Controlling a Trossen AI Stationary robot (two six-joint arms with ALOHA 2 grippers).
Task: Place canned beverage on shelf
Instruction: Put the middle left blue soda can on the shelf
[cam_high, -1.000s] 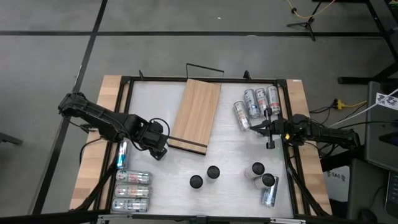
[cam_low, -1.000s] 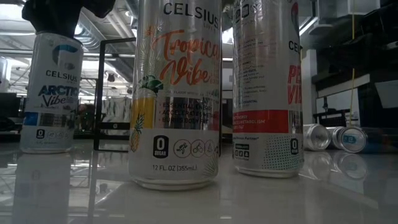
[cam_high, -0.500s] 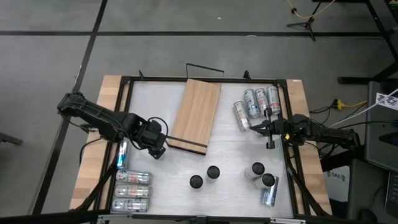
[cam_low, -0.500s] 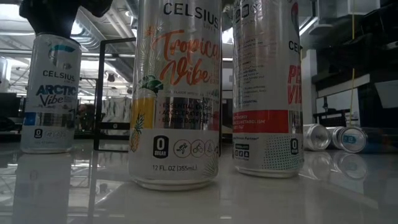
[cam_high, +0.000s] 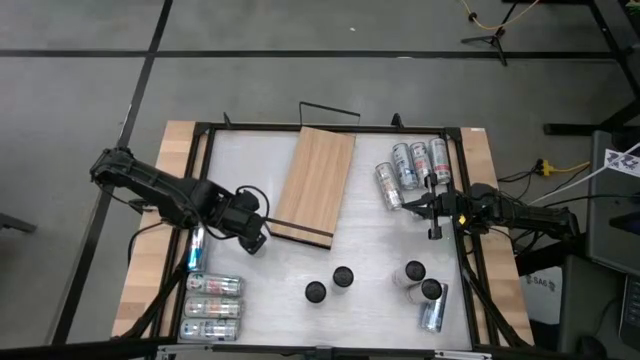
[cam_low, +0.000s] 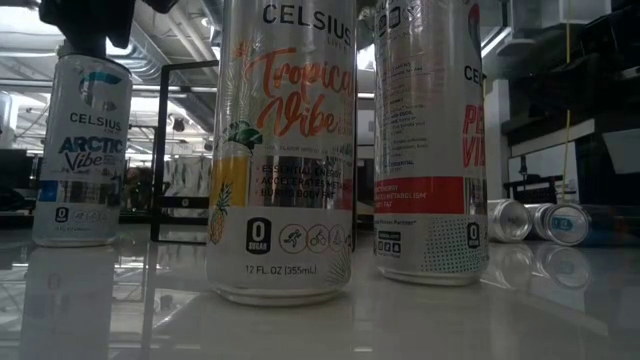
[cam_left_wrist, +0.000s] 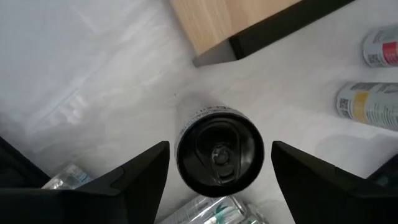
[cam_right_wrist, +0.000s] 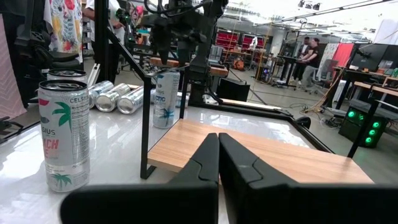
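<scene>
From above, the left gripper hangs over a standing can just off the near end of the shelf, at about seven o'clock from the board. The shelf lies flat and angled on the white table, its wire rail sticking out at twelve o'clock. The right gripper waits at three o'clock, beside a cluster of lying cans. Four upright cans stand at six o'clock, and more lie stacked at the left edge.

At table height, the blue-labelled can stands upright on the white surface with the left gripper's dark body over its top. A tall pineapple can and a red one fill the foreground and block much of the scene.

The left wrist camera looks straight down on the can's lid, sitting squarely between the two fingers, which stand apart on either side with gaps showing. Not yet a grip, it seems. The shelf's corner lies just beyond, so the carry looks short; the black end bar may have to be cleared.

The right wrist camera shows its own jaws pressed together, empty, aimed across the board.
</scene>
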